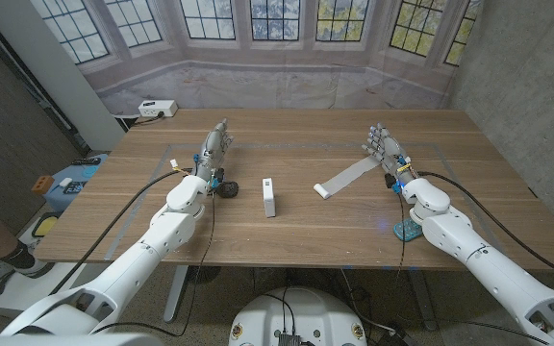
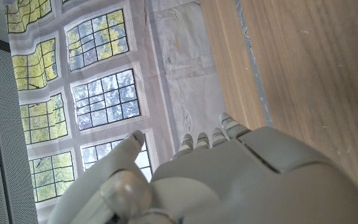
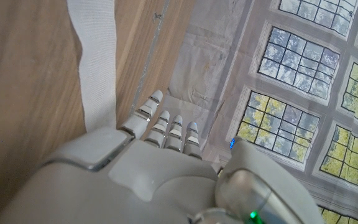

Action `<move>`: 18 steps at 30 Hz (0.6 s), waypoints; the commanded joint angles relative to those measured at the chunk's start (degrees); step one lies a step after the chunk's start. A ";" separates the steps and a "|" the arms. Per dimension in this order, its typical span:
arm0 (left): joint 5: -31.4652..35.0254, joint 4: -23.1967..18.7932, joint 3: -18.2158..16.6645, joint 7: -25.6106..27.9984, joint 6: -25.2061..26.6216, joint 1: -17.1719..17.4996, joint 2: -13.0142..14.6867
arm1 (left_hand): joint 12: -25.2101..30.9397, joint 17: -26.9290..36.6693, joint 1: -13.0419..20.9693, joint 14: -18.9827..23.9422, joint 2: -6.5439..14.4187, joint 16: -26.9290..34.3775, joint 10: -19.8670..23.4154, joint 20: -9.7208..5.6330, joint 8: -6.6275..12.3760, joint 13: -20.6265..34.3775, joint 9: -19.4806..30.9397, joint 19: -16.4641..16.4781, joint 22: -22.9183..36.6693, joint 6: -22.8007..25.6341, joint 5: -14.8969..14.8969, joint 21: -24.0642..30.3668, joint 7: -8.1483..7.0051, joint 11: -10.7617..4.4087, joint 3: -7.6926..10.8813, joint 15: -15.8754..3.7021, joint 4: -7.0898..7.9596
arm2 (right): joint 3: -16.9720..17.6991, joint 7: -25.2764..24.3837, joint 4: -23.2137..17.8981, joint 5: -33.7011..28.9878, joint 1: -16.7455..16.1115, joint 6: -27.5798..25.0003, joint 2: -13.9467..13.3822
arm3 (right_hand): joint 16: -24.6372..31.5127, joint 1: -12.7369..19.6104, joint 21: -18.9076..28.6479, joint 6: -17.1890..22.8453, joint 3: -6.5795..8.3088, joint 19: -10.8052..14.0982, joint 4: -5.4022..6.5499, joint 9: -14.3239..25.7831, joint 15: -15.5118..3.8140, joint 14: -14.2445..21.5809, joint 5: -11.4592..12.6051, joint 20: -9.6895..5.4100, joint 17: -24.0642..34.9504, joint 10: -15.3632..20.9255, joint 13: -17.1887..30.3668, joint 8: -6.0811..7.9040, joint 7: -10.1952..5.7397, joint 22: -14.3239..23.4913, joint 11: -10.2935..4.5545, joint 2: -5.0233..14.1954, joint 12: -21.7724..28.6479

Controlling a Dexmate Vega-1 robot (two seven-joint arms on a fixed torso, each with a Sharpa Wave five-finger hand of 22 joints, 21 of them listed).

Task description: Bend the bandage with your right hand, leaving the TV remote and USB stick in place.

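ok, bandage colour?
Plain white to light grey, with a fine woven texture. The bandage shows best in the right wrist view, beside the right robot hand.

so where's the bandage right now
In the head view the bandage lies flat on the table's right half, a pale strip running from beside the right robot hand toward the white remote at centre.

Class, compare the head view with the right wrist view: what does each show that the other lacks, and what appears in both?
Head view alone: the left hand, the white remote lying mid-table, and a small dark object beside the left arm. Right wrist view alone: a close look along the palm of the right hand, its fingers extended beside the strip. Both share: the bandage, the right hand, the wooden table and the window backdrop.
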 commanded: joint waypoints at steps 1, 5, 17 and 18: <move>0.35 0.94 0.41 -0.06 0.49 -0.91 -0.45 | 0.22 0.16 0.24 0.27 -0.37 0.07 0.11 0.30 0.14 0.21 0.26 0.21 0.07 0.42 0.34 0.39 0.23 -0.13 0.25 0.01 -0.42 | -0.16 -1.27 -1.30 -1.66 0.46 -0.73 -1.06 | 0.10 0.71 0.25 0.44 0.25 0.32 -0.39 0.22 -2.13 0.45 0.30 -3.41 -0.11 0.66 0.11 0.37 -0.03 0.32 0.09 0.05 0.30; 0.34 1.05 0.54 -0.22 0.62 -1.05 -0.49 | 0.22 0.14 0.30 0.33 -0.36 0.03 0.17 0.33 0.10 0.21 0.26 0.25 0.06 0.44 0.33 0.38 0.18 -0.09 0.31 0.01 -0.56 | -0.10 -1.96 -2.64 -2.44 0.17 -1.47 -1.99 | 0.06 0.97 0.25 0.74 0.39 0.29 -0.67 0.23 -2.07 0.40 0.29 -3.37 -0.28 0.68 0.12 0.45 0.04 0.32 0.16 -0.03 0.29; 0.60 0.36 0.66 0.27 0.69 -0.62 -0.46 | 0.16 0.10 0.53 0.46 -0.31 -0.08 0.23 0.42 -0.01 0.20 0.26 0.29 0.06 0.51 0.30 0.34 0.15 -0.04 0.51 0.08 -0.99 | -0.16 -3.87 -5.97 -5.11 -0.24 -4.29 -4.78 | 0.02 1.79 0.26 1.52 0.86 0.21 -1.48 0.25 -2.02 0.38 0.22 -3.33 -0.71 1.04 0.14 0.62 0.31 0.32 0.13 -0.16 0.39; 0.63 0.32 0.67 0.34 0.71 -0.57 -0.45 | 0.15 0.10 0.56 0.48 -0.30 -0.09 0.24 0.46 -0.03 0.20 0.26 0.30 0.06 0.50 0.30 0.33 0.15 0.02 0.54 0.07 -1.05 | -0.20 -3.99 -6.17 -5.36 -0.20 -4.56 -4.99 | 0.02 1.84 0.26 1.60 0.88 0.21 -1.53 0.25 -2.04 0.39 0.21 -3.33 -0.73 1.04 0.14 0.64 0.30 0.32 0.14 -0.17 0.39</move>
